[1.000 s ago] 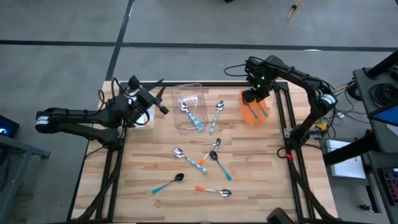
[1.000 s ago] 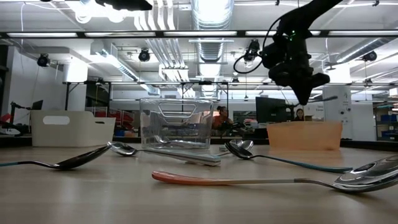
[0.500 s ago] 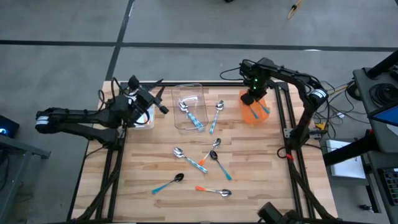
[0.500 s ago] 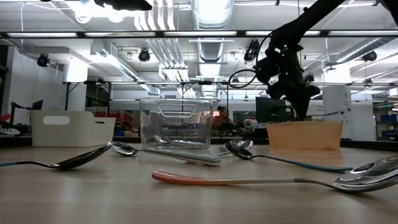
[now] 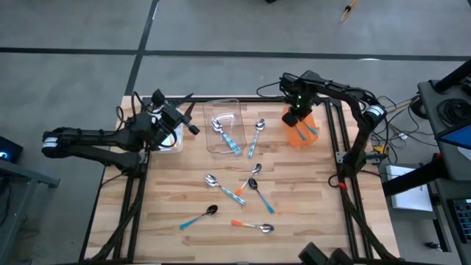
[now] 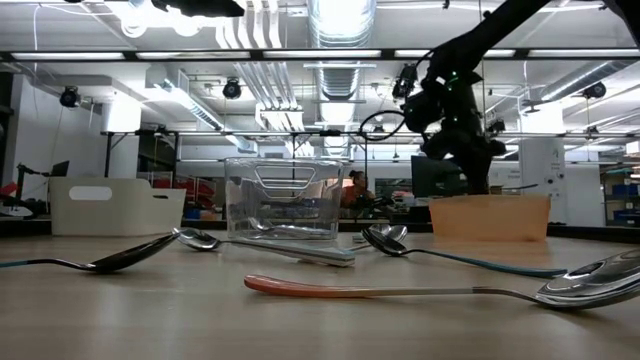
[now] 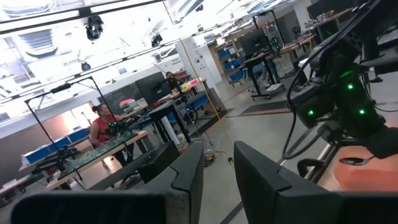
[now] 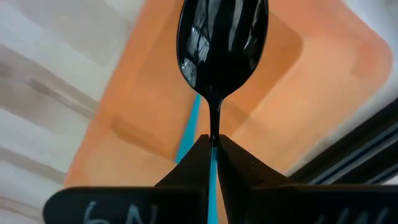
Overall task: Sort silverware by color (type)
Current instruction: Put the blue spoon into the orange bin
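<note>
My right gripper (image 5: pixel 297 115) points down over the orange bin (image 5: pixel 293 135) at the far right and is shut on a dark-bowled spoon (image 8: pixel 222 37). A light blue handle (image 5: pixel 312 129) lies in that bin. My left gripper (image 7: pixel 219 173) hovers open and level over the white bin (image 5: pixel 172 143) at the far left, with nothing between its fingers. Two spoons (image 5: pixel 229 137) lie in the clear bin (image 5: pixel 237 107). Several spoons lie flat on the wood, among them an orange-handled one (image 5: pixel 254 226) and a dark-bowled teal one (image 5: pixel 199 216). My right gripper pinches the spoon's thin neck (image 8: pixel 215 127) between its two fingertips (image 8: pixel 186 168), just behind the bowl. The fingers come from above and point down. The spoon is held roughly level across them, bowl out to one side and lifted clear, over the orange bin's floor (image 8: pixel 273 93).
A silver spoon (image 5: pixel 257 134) lies between the clear bin and the orange bin. The other loose spoons cluster at the table's middle and near side (image 5: pixel 243 193). Black frame rails run along the table's right edge (image 5: pixel 340 140). In the low view an orange-handled spoon (image 6: pixel 400 292) lies nearest.
My right gripper has sunk toward the orange bin and shifted a little toward the table's left, rolling about its own axis. It has stayed shut on the dark-bowled spoon.
</note>
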